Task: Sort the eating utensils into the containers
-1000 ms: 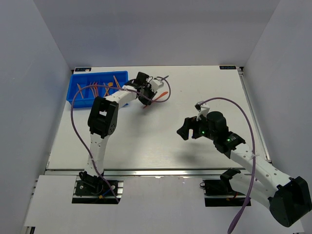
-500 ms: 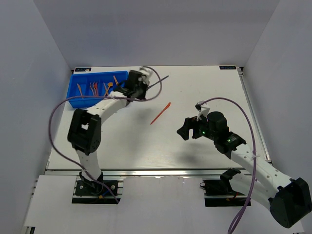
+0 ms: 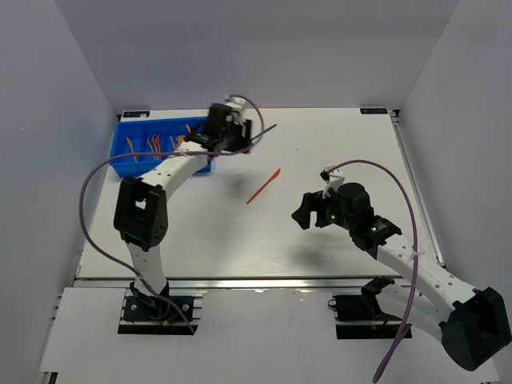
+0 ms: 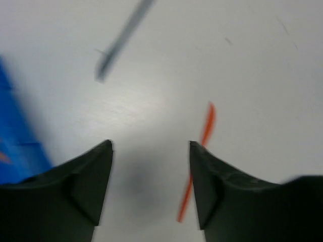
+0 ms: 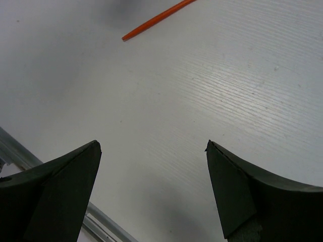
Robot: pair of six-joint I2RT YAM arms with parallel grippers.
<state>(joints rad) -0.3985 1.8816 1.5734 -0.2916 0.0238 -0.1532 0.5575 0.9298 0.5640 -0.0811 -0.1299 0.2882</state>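
Upward, the left end effector [image 3: 234, 136] has swung over the last second. It has left the white table [image 3: 240, 232] and now hangs by the right end of the shallow bright blue plastic tray [image 3: 118, 152]. Its fingers stand moderately apart with nothing between them. In the left wrist view bare table and one end of an orange utensil show in the gap, with a corner of the tray [image 4: 15, 136] at the left edge. The slim orange plastic utensil [image 3: 264, 186] was at those fingertips a second ago. It now lies flat on the open table, well apart from the tray and between the two arms, where it also lay half a second ago. In the left wrist view it [image 4: 204, 136] runs partly behind the right finger. The thin dark grey-blue plastic stick [image 3: 266, 130] lies slanted on the table just beside the left end effector, outside the tray, and is blurred in the wrist view [image 4: 121, 40]. Several orange and red utensils [image 3: 152, 146] lie lengthwise in the tray's compartments, too small to tell which kinds. The right end effector [image 3: 302, 214] has not shifted. It hovers over bare table with its fingers spread wide and empty, and the tip of the orange utensil [image 5: 156, 20] is visible beyond them.
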